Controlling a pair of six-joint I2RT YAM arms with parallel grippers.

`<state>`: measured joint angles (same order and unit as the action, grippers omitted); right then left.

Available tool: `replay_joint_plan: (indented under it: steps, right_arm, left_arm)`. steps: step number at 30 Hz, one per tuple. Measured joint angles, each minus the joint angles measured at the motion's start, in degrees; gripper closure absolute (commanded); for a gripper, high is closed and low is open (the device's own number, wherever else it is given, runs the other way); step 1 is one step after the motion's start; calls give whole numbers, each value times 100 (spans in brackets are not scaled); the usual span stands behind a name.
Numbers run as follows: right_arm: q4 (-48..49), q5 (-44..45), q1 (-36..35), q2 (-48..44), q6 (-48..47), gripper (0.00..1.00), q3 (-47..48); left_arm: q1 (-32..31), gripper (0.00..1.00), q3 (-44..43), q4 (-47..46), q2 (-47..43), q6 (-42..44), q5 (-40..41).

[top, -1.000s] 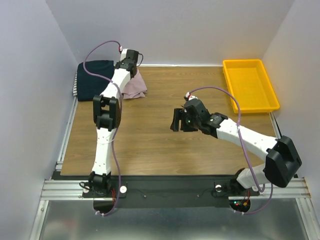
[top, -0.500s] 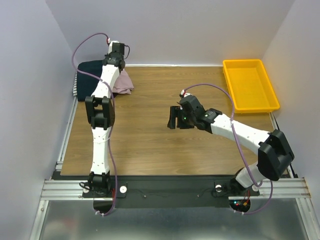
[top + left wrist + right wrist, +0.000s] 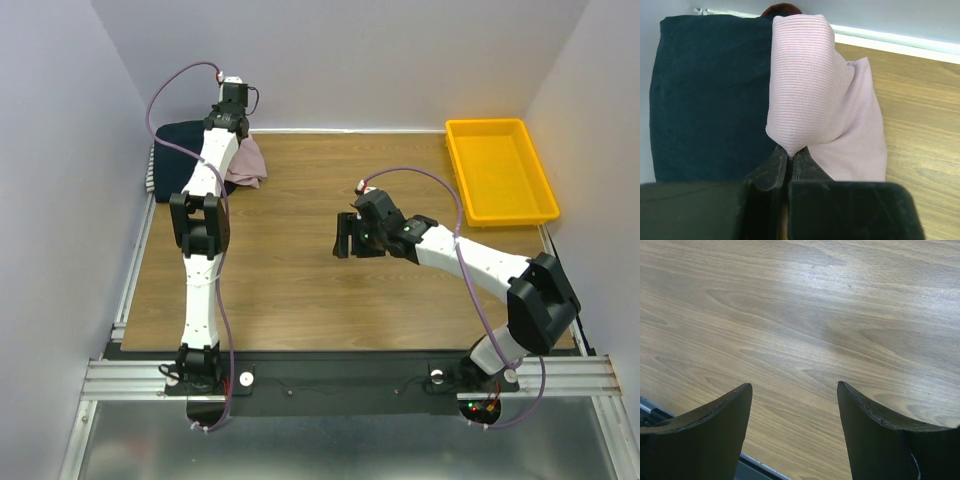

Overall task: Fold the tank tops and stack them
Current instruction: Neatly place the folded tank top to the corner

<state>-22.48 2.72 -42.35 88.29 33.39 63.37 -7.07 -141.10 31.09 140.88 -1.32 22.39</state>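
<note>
At ten o'clock on the brown wooden table [image 3: 300, 290], a folded stack [image 3: 710, 95] topped by a dark navy tank top is seen, with the pale dusty-pink tank top [image 3: 810, 95] draped half over its three o'clock edge. This top is pinched by the fully closed left gripper [image 3: 789, 160], while nothing is held by the wide-open right gripper [image 3: 794, 386]. Since only one point is gripped, the fold could be lost on release.

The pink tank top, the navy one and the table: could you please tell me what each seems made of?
Pink tank top: soft knit cloth, matte, going by its fine ribbing and limp drape.
Navy tank top: smooth matte cloth, weave too fine to tell.
Table: wood or wood-look laminate, with visible grain and a faint sheen.
</note>
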Motion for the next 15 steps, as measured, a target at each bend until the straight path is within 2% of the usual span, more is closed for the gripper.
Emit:
replay_joint_plan:
  steps: [15]
  right_arm:
    - [0,-20,2,68,-11,26,22]
  left_arm:
    - [4,100,0,-181,-72,4,-140]
